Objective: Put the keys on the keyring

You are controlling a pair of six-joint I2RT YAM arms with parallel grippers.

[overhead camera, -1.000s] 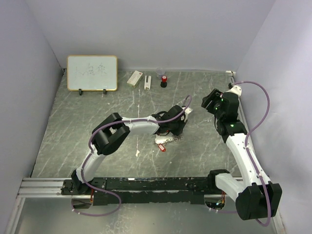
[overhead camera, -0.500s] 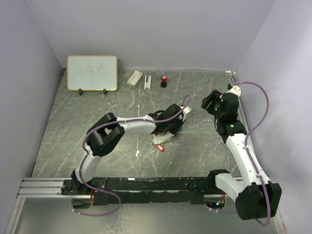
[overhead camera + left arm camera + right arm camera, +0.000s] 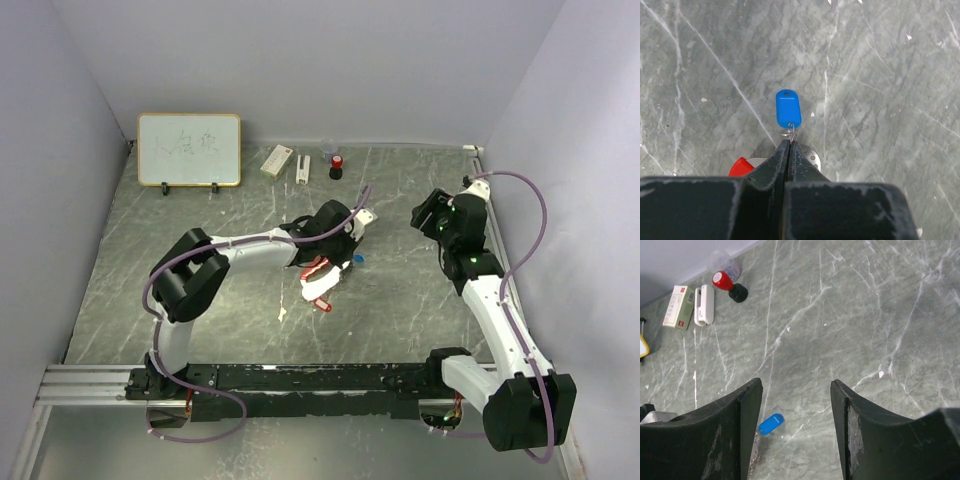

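Left wrist: left gripper (image 3: 789, 144) jaws shut; tips pinching wire loop (image 3: 790, 132) of blue key (image 3: 788, 108)
Lie: blue key held at tips by its loop; whether off table (image 3: 880, 75) unclear; long axis straight ahead of tips
Below: keyring (image 3: 318, 277) strap under left gripper
Right wrist: right gripper (image 3: 796, 385) jaws wide, empty; farther from key

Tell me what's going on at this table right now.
The left gripper is shut, its tips pinching the small metal loop on the blue key near the middle of the table. Whether the key is lifted off the surface cannot be told. The keyring, with its red strap, shows right beside that gripper in the top view, and it is not clear whether the key is on it yet. The right gripper hangs open and empty off to the right.
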